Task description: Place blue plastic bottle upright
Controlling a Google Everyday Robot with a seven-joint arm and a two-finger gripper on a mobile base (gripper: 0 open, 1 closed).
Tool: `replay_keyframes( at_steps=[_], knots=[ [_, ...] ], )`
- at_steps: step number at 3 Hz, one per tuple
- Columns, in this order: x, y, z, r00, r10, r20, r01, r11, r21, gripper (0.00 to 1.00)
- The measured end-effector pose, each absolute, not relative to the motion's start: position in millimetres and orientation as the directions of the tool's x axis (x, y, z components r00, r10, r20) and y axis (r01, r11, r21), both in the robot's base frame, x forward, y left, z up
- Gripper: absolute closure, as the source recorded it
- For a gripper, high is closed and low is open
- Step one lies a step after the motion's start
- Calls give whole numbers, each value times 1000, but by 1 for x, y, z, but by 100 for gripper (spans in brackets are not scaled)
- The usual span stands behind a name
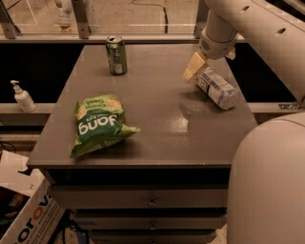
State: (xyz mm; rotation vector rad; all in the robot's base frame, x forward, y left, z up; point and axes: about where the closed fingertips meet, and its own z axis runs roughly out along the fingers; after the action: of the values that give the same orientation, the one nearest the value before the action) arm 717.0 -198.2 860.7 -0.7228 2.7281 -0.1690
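Now the pincer (210, 67) hangs beside the blue plastic bottle (218, 88), lying flat.

Office or lab workspace: grey desk (157, 128) with drawers (151, 202), pump dispenser (21, 97) on a side ledge, cardboard box (24, 224) on the floor; robot pincer (210, 67) above the desk's far right corner.

Table (157, 138): dark grey top, a patch of glare seen right of centre.
Drawers (119, 198): stacked beneath, fitted with small knobs (151, 203).
Ledge (52, 108): pale, seen at the left side.
Floor (119, 14): light, seen beyond a rail (143, 38), crossed by a cable (166, 19).
Box (24, 224): cardboard, set at lower left.
Gripper (212, 62): held over the table's far right part.
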Motion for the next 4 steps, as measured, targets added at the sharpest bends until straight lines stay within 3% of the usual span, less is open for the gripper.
replay_keyframes(
  at_steps=[1,2,4],
  knots=[
    [718,-198,850,-840,-481,-250,-446,876,-183,2],
    [717,-196,842,-849,-473,-233,-441,880,-178,20],
    [714,-198,831,-867,-463,-187,-434,884,-177,66]
  ],
)
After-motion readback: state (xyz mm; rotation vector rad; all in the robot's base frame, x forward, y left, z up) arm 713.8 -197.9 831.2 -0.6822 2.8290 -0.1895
